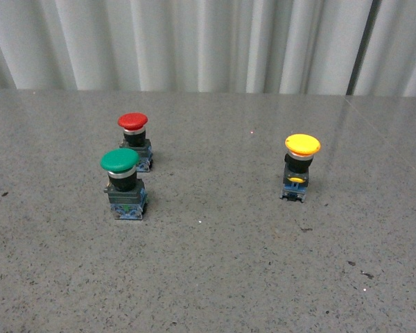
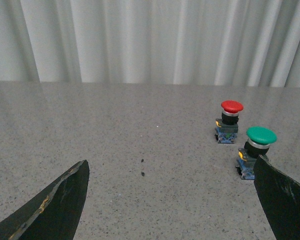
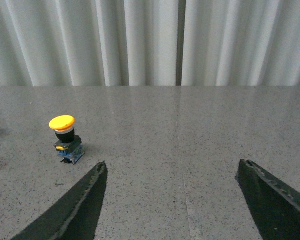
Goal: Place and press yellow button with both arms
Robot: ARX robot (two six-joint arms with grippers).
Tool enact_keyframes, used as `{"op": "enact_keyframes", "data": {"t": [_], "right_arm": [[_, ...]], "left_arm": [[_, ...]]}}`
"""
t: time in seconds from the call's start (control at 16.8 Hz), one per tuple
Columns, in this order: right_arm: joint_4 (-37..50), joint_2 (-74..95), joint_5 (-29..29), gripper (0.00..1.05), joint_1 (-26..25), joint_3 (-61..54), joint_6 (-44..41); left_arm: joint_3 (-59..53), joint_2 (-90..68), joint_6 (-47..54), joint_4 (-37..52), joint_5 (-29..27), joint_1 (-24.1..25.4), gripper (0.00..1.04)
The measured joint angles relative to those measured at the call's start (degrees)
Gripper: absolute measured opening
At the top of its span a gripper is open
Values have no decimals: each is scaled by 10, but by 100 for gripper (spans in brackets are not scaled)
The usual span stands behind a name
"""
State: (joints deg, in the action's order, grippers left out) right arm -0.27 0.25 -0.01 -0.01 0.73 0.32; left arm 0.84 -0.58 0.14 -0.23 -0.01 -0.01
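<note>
The yellow button [image 1: 301, 165] stands upright on the grey speckled table at the right, with a yellow cap, silver collar, black body and blue base. It also shows in the right wrist view [image 3: 65, 137], ahead of the shut, empty right gripper [image 3: 172, 175] and off to one side of its jaws. The left gripper [image 2: 172, 172] is open and empty over bare table; the yellow button is out of its view. Neither arm shows in the front view.
A green-capped button [image 1: 123, 182] and a red-capped button [image 1: 134, 139] stand close together at the left of the table; both show in the left wrist view, green [image 2: 256, 151] and red [image 2: 229, 120]. A white curtain [image 1: 208, 41] hangs behind the table's far edge.
</note>
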Motion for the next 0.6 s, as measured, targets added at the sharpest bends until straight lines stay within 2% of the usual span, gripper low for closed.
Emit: {"op": "enact_keyframes", "data": {"t": [0.12,0.6], "right_arm": [[0,0,0,98,0,0,0],[0,0,0,98,0,0,0]], "left_arm": [[0,0,0,0,0,0,98],[0,0,0,0,0,0,98]]}}
